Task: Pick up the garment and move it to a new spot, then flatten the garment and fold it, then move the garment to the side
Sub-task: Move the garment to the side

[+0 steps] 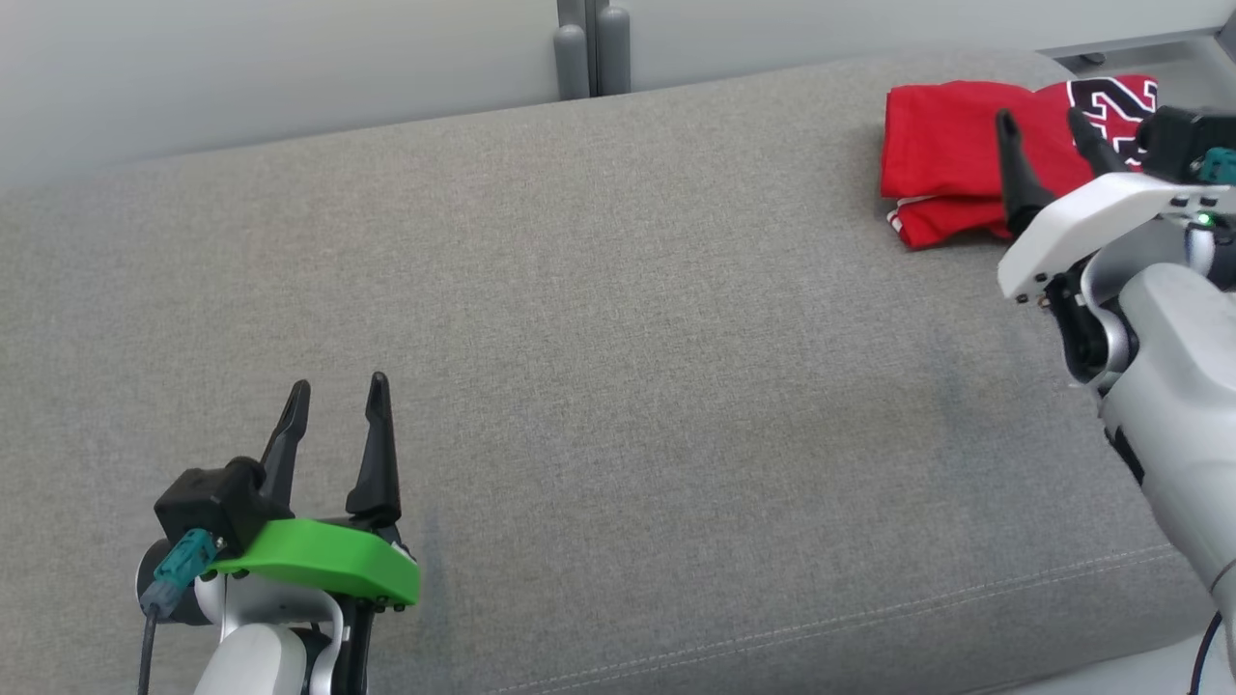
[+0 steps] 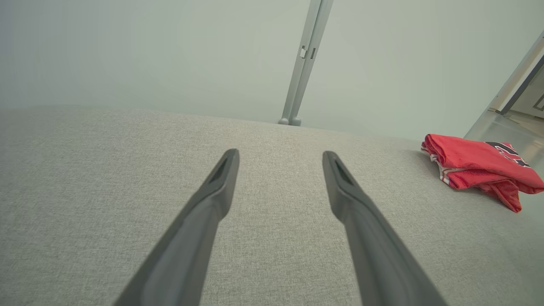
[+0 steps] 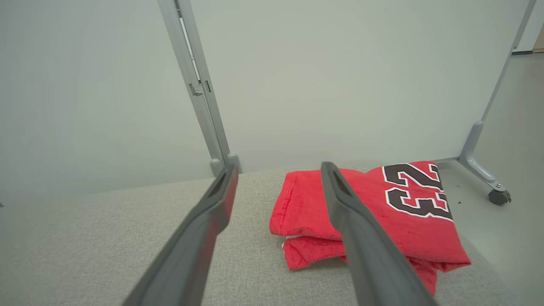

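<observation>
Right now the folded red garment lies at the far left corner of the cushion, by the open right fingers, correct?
No. The head view shows the folded red garment at the far right corner of the cushion, by the open right fingers.

Cushion: a broad grey woven-fabric seat [image 1: 618, 338] runs the width of the head view, with pale stitching [image 1: 869, 615] near its front edge.
Partition: pale grey-green panels [image 1: 241, 68] stand directly behind the seat.
Post: a grey twin upright [image 1: 591, 48] joins two panels, its rounded ends at the seat's back edge.
Caster: a small dark wheel [image 3: 498, 196] sits under an angled grey foot [image 3: 468, 146] on the smooth grey floor [image 3: 520, 140].
</observation>
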